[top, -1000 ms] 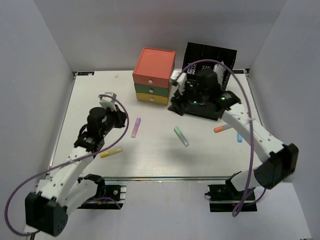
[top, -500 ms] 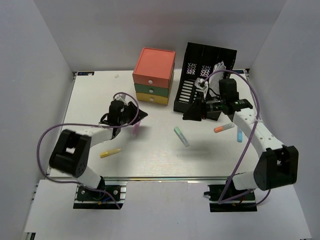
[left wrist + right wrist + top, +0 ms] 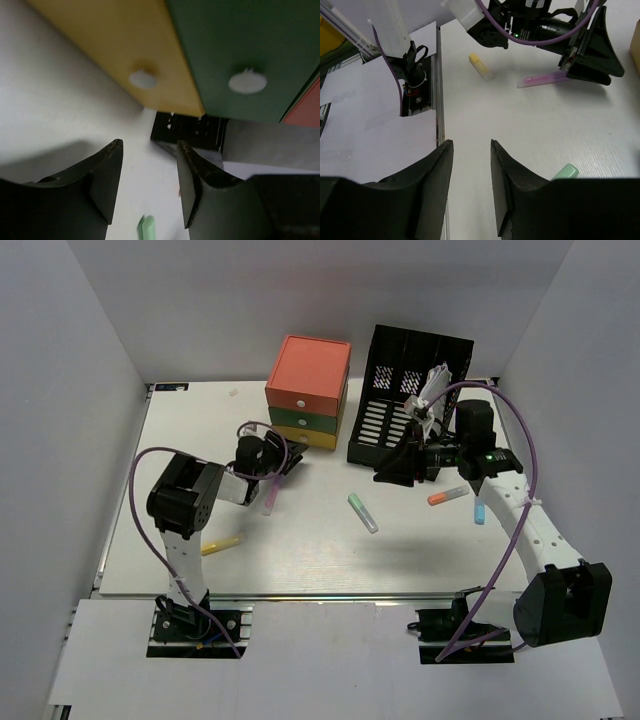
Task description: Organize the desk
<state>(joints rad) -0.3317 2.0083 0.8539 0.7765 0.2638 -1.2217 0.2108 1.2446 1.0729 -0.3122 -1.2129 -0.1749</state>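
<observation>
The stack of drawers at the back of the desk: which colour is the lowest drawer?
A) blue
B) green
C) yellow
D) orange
C: the yellow drawer sits lowest, right on the desk, with the green drawer above it and the orange drawer on top.

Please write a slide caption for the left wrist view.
Left gripper, jaws apart and empty, facing the yellow drawer and green drawer; a green marker lies on the desk.
</observation>
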